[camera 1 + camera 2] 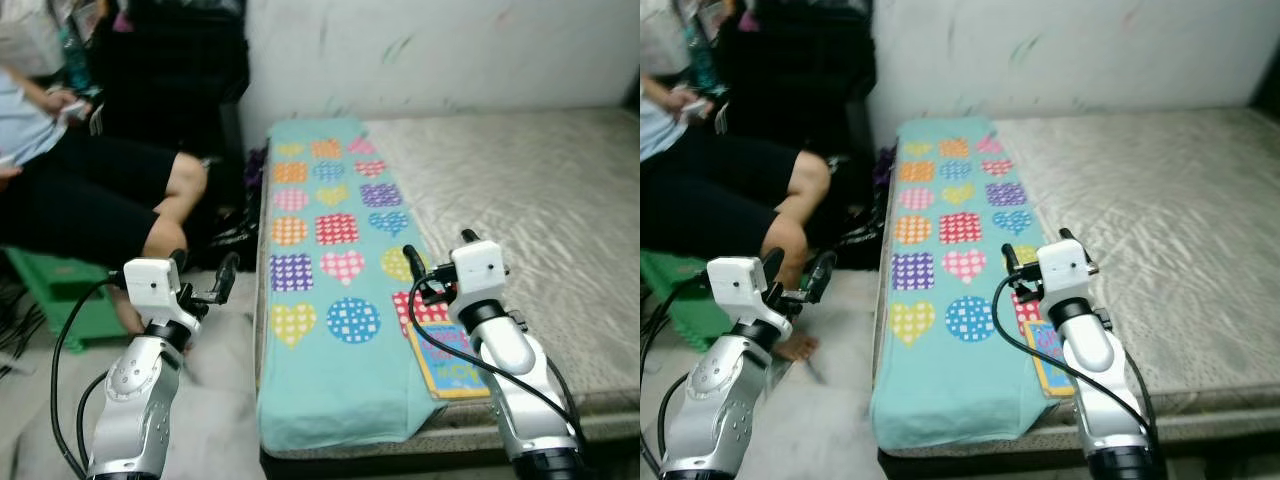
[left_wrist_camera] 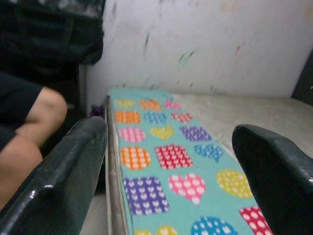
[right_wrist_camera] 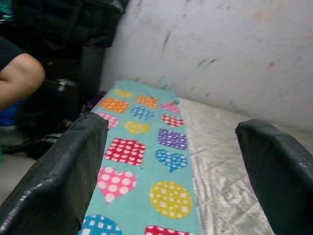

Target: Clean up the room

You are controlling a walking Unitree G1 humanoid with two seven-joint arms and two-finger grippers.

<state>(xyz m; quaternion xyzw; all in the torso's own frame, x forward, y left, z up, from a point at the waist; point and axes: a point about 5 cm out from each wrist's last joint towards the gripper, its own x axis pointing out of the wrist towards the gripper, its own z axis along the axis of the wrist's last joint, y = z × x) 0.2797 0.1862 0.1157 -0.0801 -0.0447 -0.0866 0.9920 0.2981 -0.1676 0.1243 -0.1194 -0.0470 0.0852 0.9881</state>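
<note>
Where the right hand (image 1: 437, 262) hovers, a half-hidden book (image 1: 450, 365).

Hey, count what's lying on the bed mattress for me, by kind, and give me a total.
Teal blankets printed with colourful dotted hearts and squares: 1
Colourful picture books with a yellow border: 1
Total on the grey quilted mattress: 2

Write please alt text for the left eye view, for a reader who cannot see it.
A teal blanket with colourful dotted hearts and squares lies along the left edge of a bare mattress, a colourful book partly on it. The left gripper and right gripper, both open, are raised before the bed; a seated person is at left.
</note>
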